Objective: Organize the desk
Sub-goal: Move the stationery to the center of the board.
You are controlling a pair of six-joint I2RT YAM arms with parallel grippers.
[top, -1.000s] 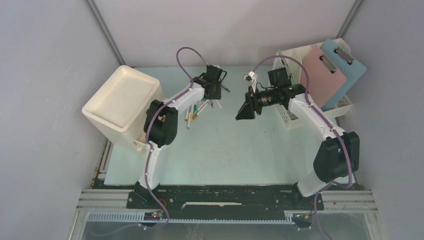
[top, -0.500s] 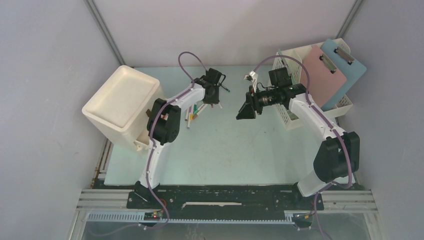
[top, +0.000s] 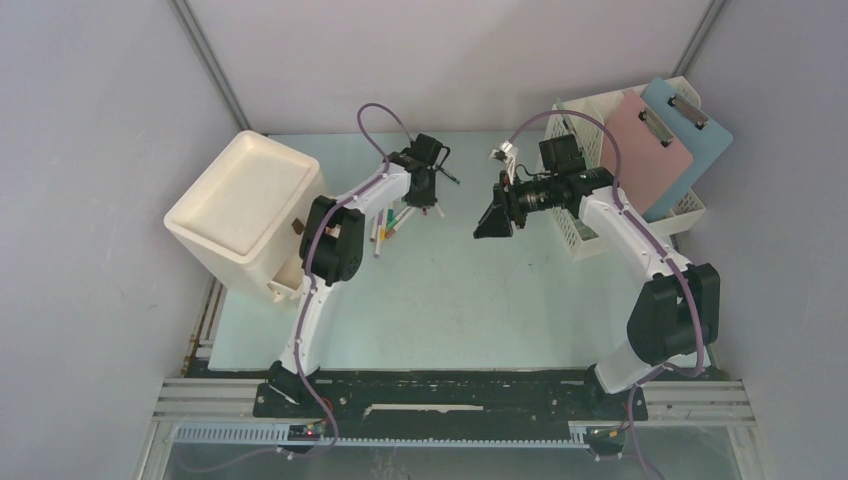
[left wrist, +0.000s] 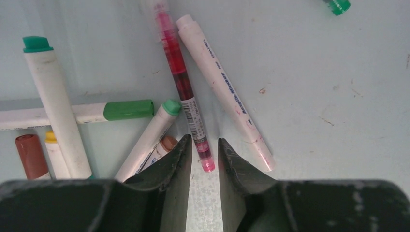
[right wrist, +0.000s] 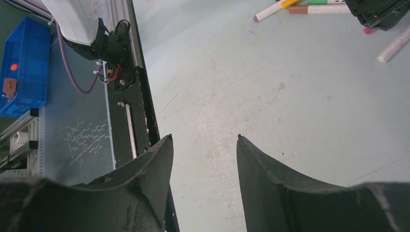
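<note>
Left gripper (left wrist: 204, 140): jaws narrowly parted, astride the pink end of the red pen (left wrist: 180, 72); a sliver of gap shows on each side, so it is not clamped
Red pen: flat on the desk (top: 450, 300), running straight away from the jaws
Right of pen: a white pen (left wrist: 220, 82) lies at an angle, its near end just beside the right finger (left wrist: 237, 169); past it, bare surface with only a green cap (left wrist: 338, 6) at the far corner of the wrist view
Left of pen: crowded; a green-capped marker (left wrist: 150, 133) and a brown tip (left wrist: 168, 143) reach the left finger (left wrist: 169, 164), and more markers (left wrist: 55, 101) cross one another beyond
Right gripper (right wrist: 204, 145): released, jaws part open with nothing between, held above bare desk and well apart from the pen pile
Desk: pale mint top under both arms, filling the floor between the walls (top: 100, 150)
Open room: the whole middle, from the pen pile to the rail (top: 450, 385), is bare
Left edge: the bin (top: 195, 235) stands there, close beside the left arm's elbow
Far right corner: the rack (top: 580, 235) holds a pink clipboard (top: 645, 150) and a blue one (top: 705, 145), leaning toward the wall
Front edge: black rail, with both arm bases bolted on it
</note>
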